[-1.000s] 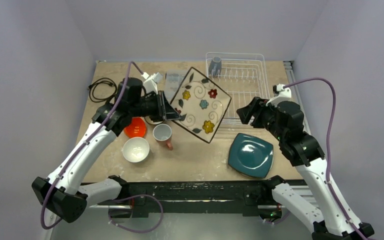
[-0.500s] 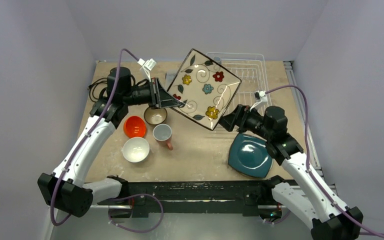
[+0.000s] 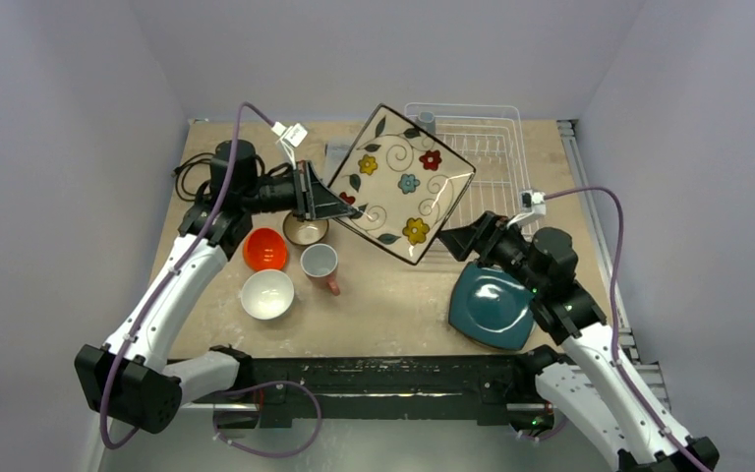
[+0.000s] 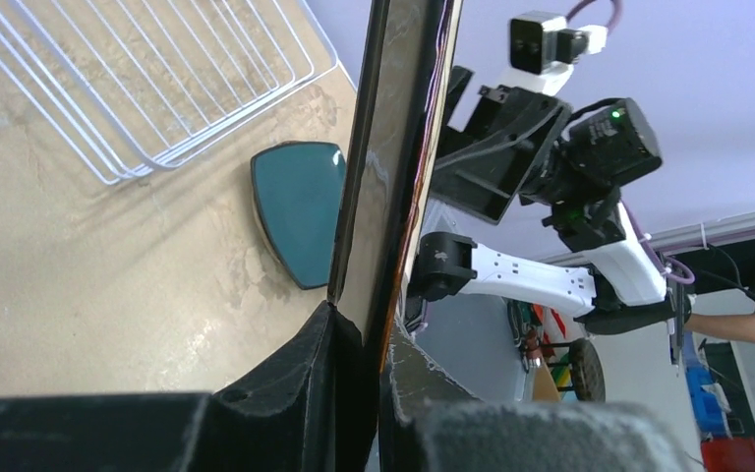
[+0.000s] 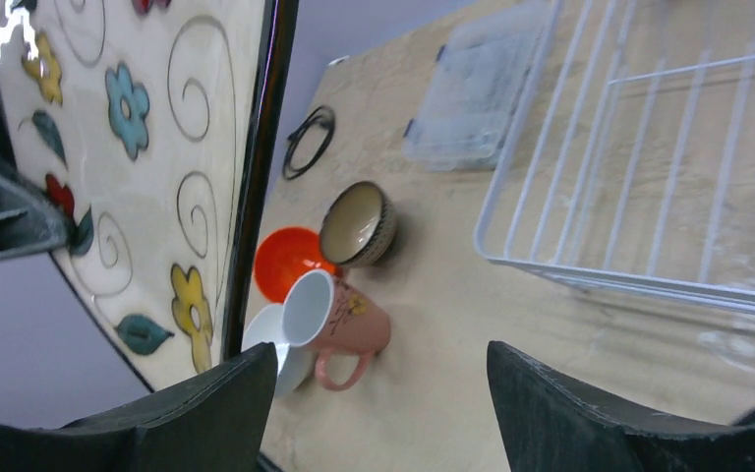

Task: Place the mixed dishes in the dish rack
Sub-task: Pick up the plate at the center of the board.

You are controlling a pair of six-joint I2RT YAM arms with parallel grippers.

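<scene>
The square cream floral plate [image 3: 401, 185] hangs tilted in the air in front of the white wire dish rack [image 3: 480, 147]. My left gripper [image 3: 349, 208] is shut on its left corner; in the left wrist view the plate [image 4: 393, 167] shows edge-on between the pads [image 4: 329, 339]. My right gripper [image 3: 457, 239] stands open just below the plate's right corner, nothing between its fingers [image 5: 206, 393]. A dark teal plate [image 3: 492, 305] lies on the table. An orange bowl [image 3: 265, 249], white bowl [image 3: 266, 293], brown bowl [image 3: 306, 230] and salmon-pink mug [image 3: 321, 264] sit at left. A grey-blue mug [image 3: 425, 120] stands in the rack.
A clear plastic box [image 3: 339, 152] lies behind the raised plate, and a black cable coil [image 3: 192, 177] lies at the far left. The table's right edge [image 3: 575, 147] runs beside the rack. Purple walls close in on three sides.
My left gripper has raised and tilted the floral plate toward the rack. My right arm has swung in and lowered toward the plate's lower right corner, its jaws open.
</scene>
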